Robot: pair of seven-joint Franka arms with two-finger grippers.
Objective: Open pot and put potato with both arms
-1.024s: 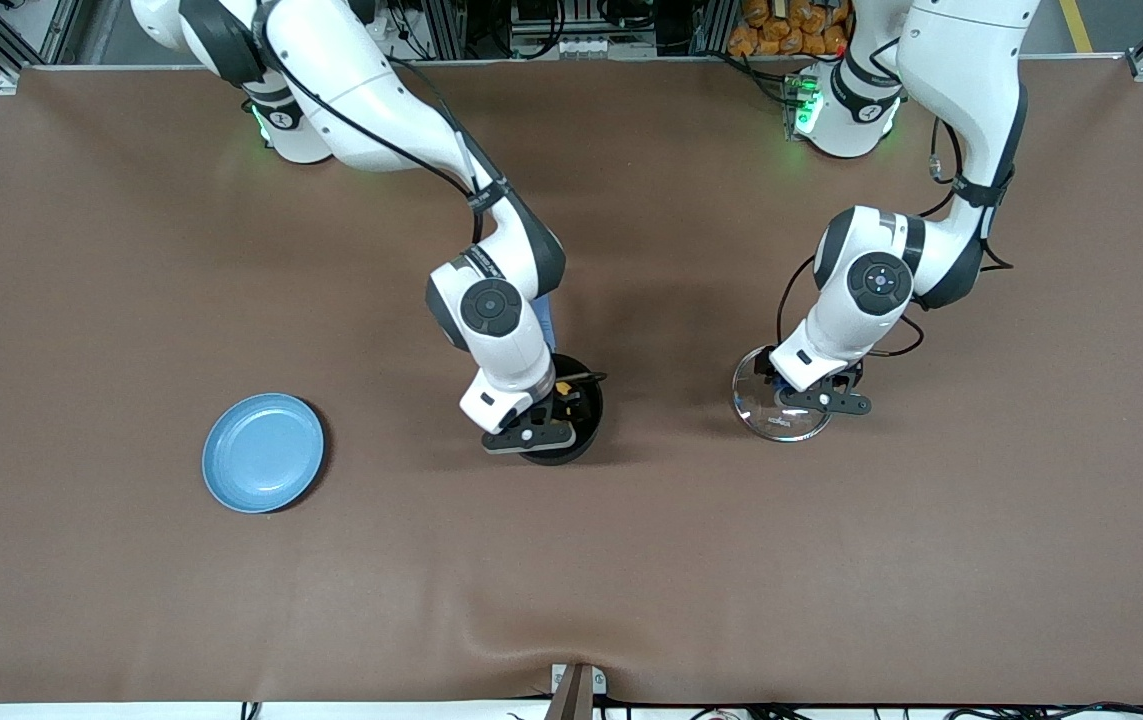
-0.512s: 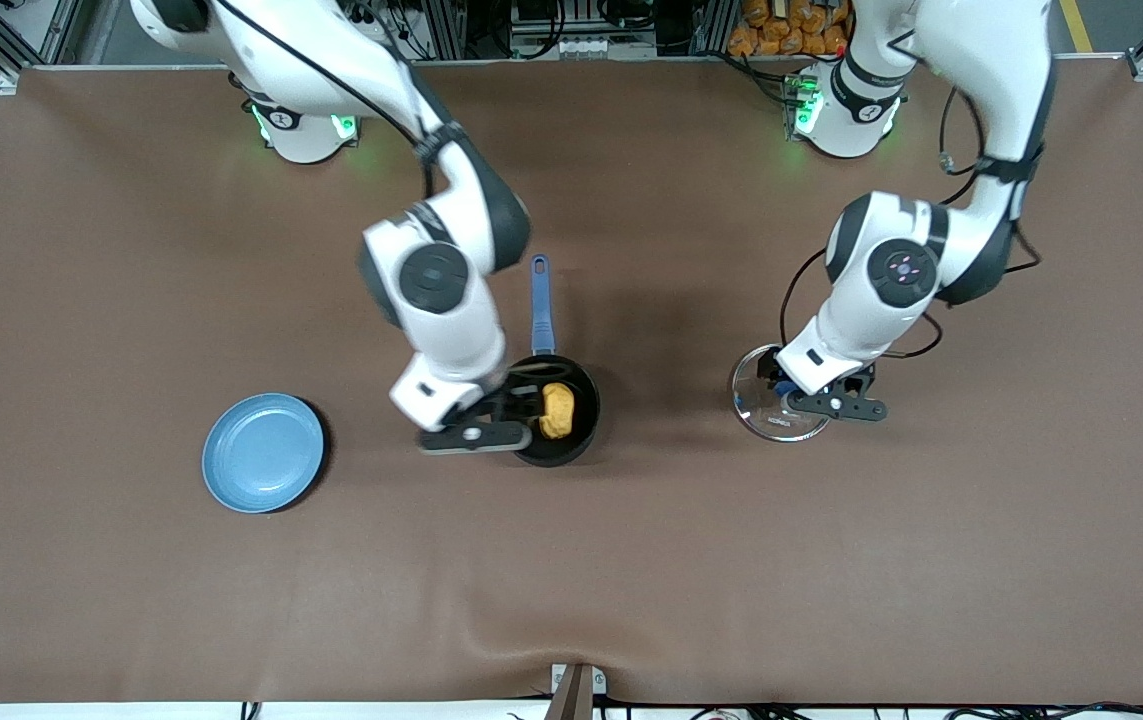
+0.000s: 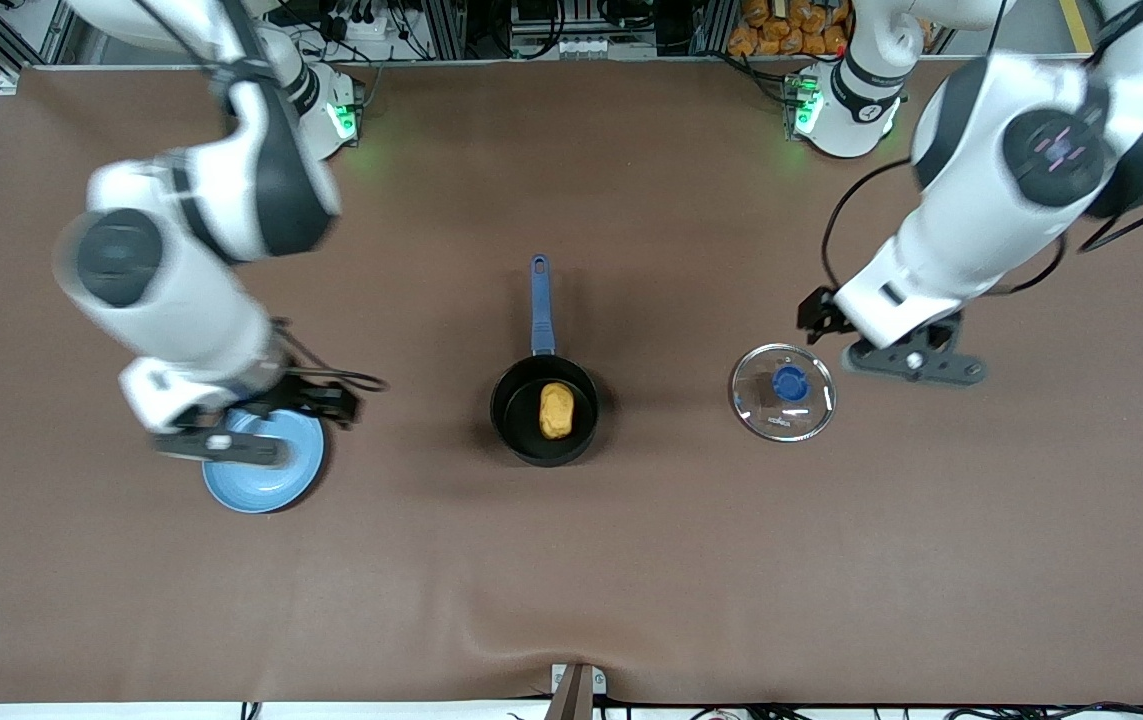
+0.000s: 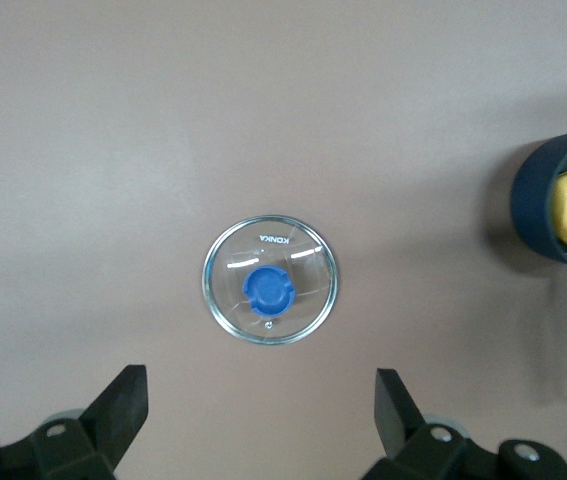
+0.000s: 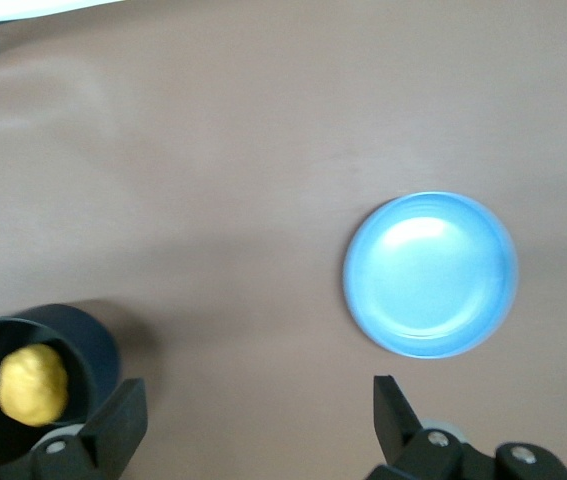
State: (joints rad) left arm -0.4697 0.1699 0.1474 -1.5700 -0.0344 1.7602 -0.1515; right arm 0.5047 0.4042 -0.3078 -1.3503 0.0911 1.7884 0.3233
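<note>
The pot (image 3: pixel 544 410) stands uncovered near the middle of the brown worktop (image 3: pixel 631 560), its long blue handle (image 3: pixel 540 303) lying straight away from the front camera. Inside it sits the potato (image 3: pixel 556 410), a lumpy yellow-orange oval resting on the black bottom (it fills only a small part of the pot). The right wrist view catches the same pair at its edge, the potato (image 5: pixel 32 384) inside the dark wall of the pot (image 5: pixel 83 340).

The glass lid (image 3: pixel 782 392) lies flat on the worktop beside the pot, toward the left arm's end, well apart from it, with its blue knob (image 3: pixel 789 381) up. Nothing is under or on it.

A light-blue plate (image 3: pixel 276 488) sits toward the right arm's end of the worktop, about as near the front camera as the pot. It is empty.

The left end effector (image 3: pixel 906 362) hangs over bare worktop just beside the lid; its fingers (image 4: pixel 123 405) stand released and spread wide, grasping nothing. The right end effector (image 3: pixel 226 447) hovers over the plate's rim, its fingers (image 5: pixel 118 425) likewise spread apart and empty.
</note>
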